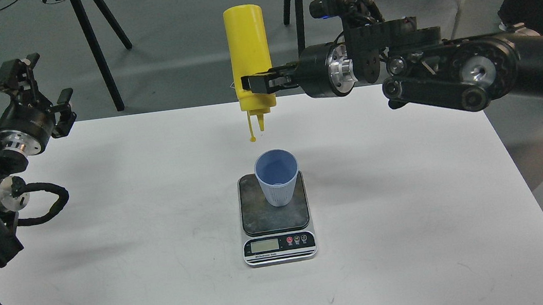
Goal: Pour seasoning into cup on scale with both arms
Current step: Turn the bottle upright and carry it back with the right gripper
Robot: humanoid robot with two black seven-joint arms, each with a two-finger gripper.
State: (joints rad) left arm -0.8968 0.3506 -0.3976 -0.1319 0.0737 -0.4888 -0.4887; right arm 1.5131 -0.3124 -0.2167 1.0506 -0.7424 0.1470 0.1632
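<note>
One cup (277, 177) (nothing visible inside) atop scale (275, 217); one seasoning (249, 56) inverted above, clamped by right gripper (255, 83); left gripper (18, 74) spread apart.

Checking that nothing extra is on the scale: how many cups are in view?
1. The light blue cup stands upright on the scale, below the upturned yellow bottle in the right gripper.

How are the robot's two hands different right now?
The right hand is clamped on the yellow bottle, holding it upside down above the blue cup; the left hand holds nothing. The right hand reaches sideways over the table's middle; the left hand points forward near the table's left edge. Both are black, two-fingered, on black arms.
</note>
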